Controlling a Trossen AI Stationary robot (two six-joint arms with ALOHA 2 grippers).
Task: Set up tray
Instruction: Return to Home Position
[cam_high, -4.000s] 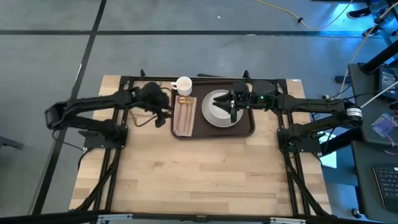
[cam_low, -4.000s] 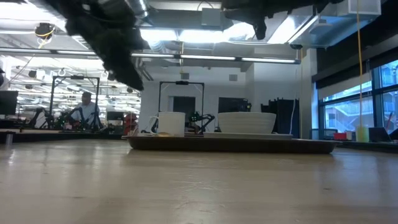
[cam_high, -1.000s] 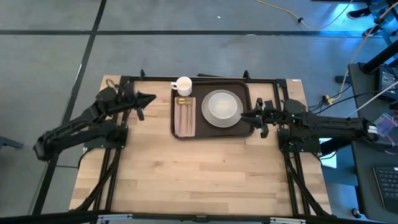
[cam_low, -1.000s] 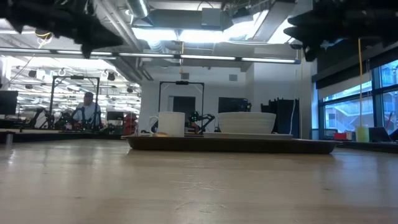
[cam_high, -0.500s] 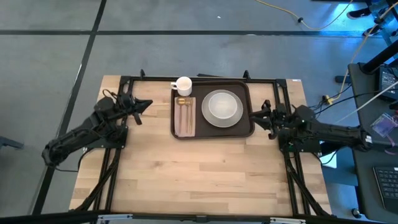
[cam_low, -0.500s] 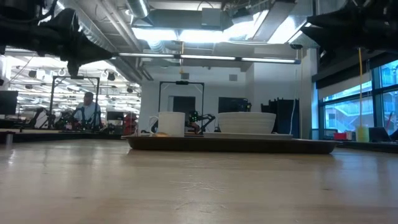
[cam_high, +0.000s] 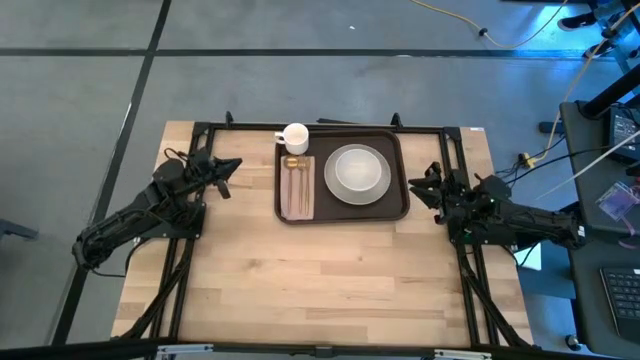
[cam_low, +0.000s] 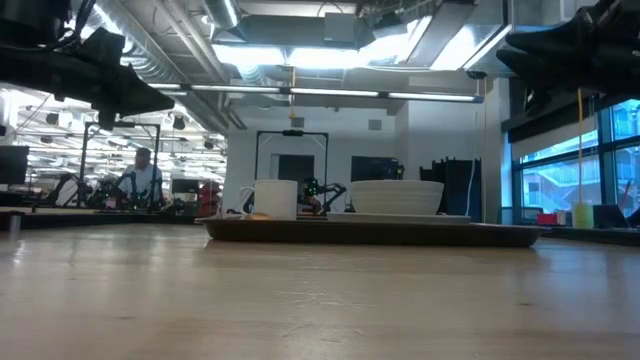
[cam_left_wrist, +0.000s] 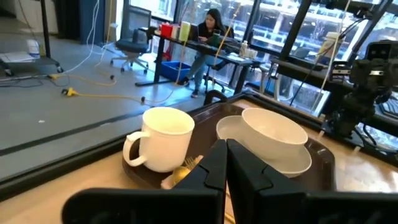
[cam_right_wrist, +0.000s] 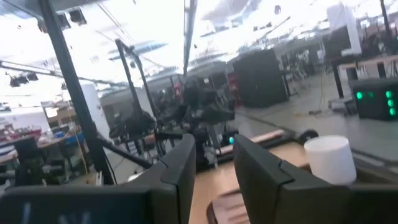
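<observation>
The dark brown tray (cam_high: 345, 212) lies at the table's far middle. It carries a white bowl (cam_high: 357, 170) on a plate, a white mug (cam_high: 295, 136) at its far left corner, and a tan napkin (cam_high: 297, 190) with gold cutlery. My left gripper (cam_high: 233, 165) hovers left of the tray, shut and holding nothing; its wrist view looks over the mug (cam_left_wrist: 163, 138) and bowl (cam_left_wrist: 273, 132). My right gripper (cam_high: 417, 186) hovers just off the tray's right rim, open with nothing between its fingers (cam_right_wrist: 213, 149).
Black frame bars (cam_high: 320, 127) run along the table's far edge and down both sides. The light wood tabletop (cam_high: 320, 280) stretches from the tray to the near edge. People sit at desks in the room beyond the table (cam_low: 140, 175).
My right gripper has drawn back from over the tray's right rim toward the table's right edge. My left arm has pulled back a little toward the left, its gripper staying beside the tray. The tray and its load have not moved.
</observation>
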